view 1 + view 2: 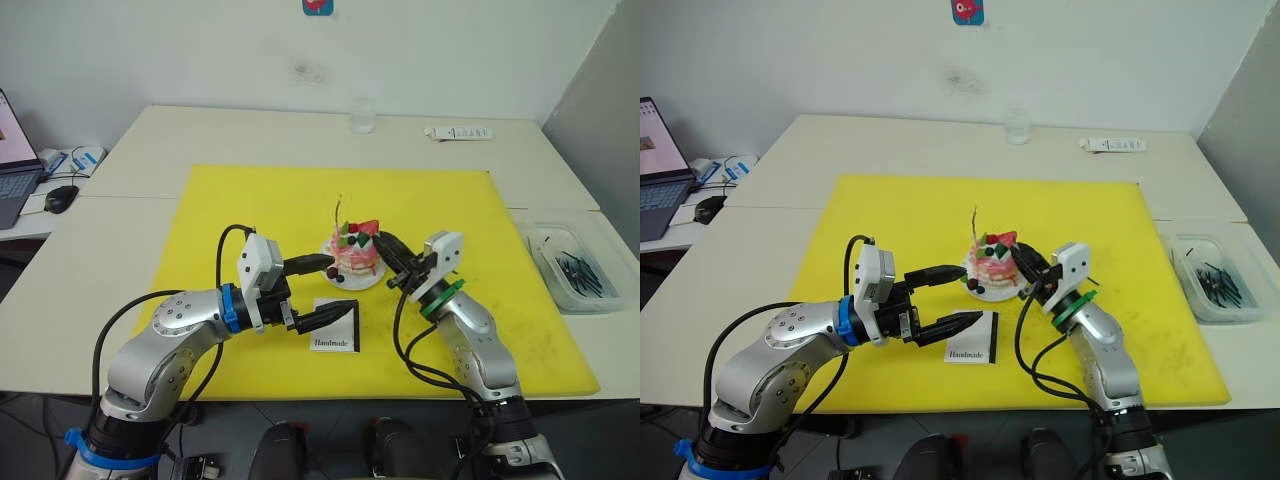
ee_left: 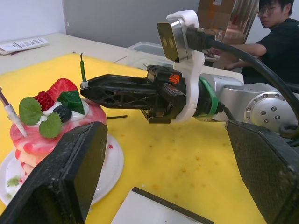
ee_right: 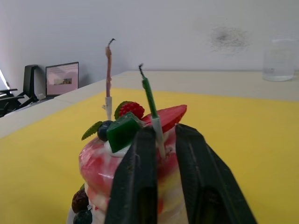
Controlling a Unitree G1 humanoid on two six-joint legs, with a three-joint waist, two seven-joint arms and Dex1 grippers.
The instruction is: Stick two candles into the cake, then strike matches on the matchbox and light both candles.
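Pink frosted cake (image 1: 355,256) on a white plate (image 1: 372,282), centre of the yellow mat (image 1: 250,200). Right claw (image 3: 160,149) just opening around the white base of a thin green candle (image 3: 148,95), apparently stuck in the cake top. Pink candle (image 3: 108,70) upright just beyond. Left claw (image 1: 340,285) released, at the cake's 9 o'clock. Flat matchbox (image 1: 336,337) at its 6 o'clock, partly hidden by a finger. Dark matches (image 1: 578,270) hard to make out in a clear tray (image 1: 590,300), worktop's 3 o'clock.

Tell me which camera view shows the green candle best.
The right wrist view: the green candle stands upright between the right gripper fingers, over the cake. The left wrist view shows its top beyond the fingertips. In the eye views it is too small to tell.
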